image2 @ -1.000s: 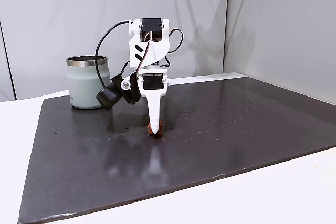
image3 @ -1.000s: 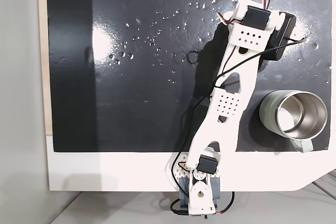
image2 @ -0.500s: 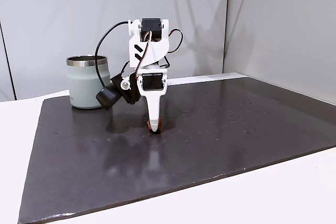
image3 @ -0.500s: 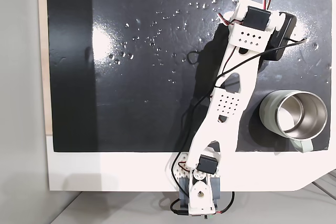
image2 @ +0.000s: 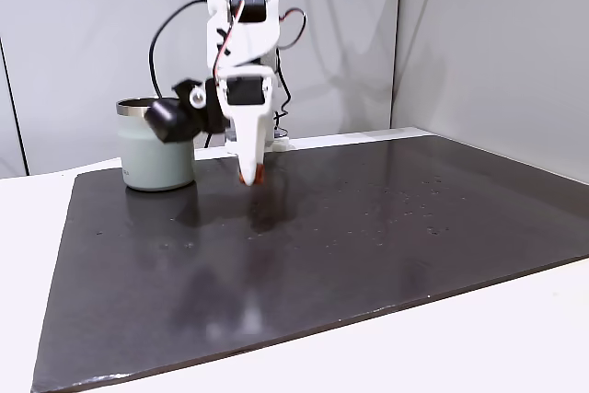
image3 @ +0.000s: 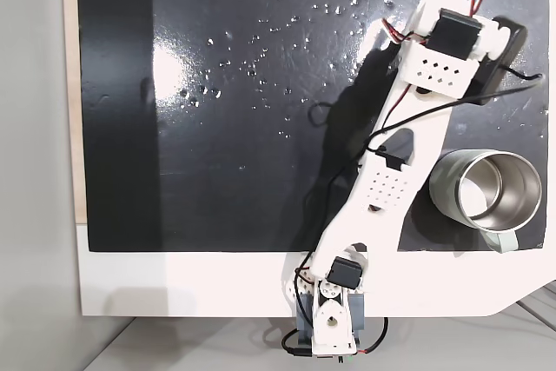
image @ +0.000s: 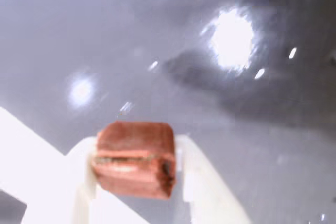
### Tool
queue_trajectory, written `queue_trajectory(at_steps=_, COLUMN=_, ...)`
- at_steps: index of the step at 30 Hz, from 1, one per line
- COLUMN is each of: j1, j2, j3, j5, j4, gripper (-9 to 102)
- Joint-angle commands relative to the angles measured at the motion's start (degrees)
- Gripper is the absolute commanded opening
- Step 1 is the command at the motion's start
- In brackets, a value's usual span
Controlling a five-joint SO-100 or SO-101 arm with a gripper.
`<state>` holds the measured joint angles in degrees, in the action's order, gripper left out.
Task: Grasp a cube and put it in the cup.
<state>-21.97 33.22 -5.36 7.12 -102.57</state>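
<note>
Cube pinched in hand (clear in wrist view), raised beside cup w/ steel rim.

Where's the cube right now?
The cube sits between the jaws in the wrist view. In a fixed view it hangs above the dark mat, just right of the cup.

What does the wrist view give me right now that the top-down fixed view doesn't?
Wrist view: the cube clamped between the white fingers, lifted off the dark mat.

The top-down fixed view: the whole arm reaching across the mat, and the cup at right, its mouth open and apart from the arm's end.

Both share the glossy dark mat with light glare.
</note>
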Motion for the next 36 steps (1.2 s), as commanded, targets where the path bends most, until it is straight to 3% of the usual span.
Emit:
queue_trajectory(at_steps=1, j1=-0.79, j2=12.3, j3=3.34, j5=0.18, j4=-0.44, gripper=7)
queue_trajectory(at_steps=14, j1=-4.48, j2=31.9, j3=12.57, j5=0.18, j4=-0.44, gripper=7)
queue_trajectory(at_steps=23, j1=-8.96, j2=45.97, j3=28.74, j5=-3.6, j4=-0.62, gripper=6)
queue_trajectory(at_steps=36, j1=-29.44, j2=64.69, j3=49.57, j5=-20.57, j4=-0.7, gripper=6)
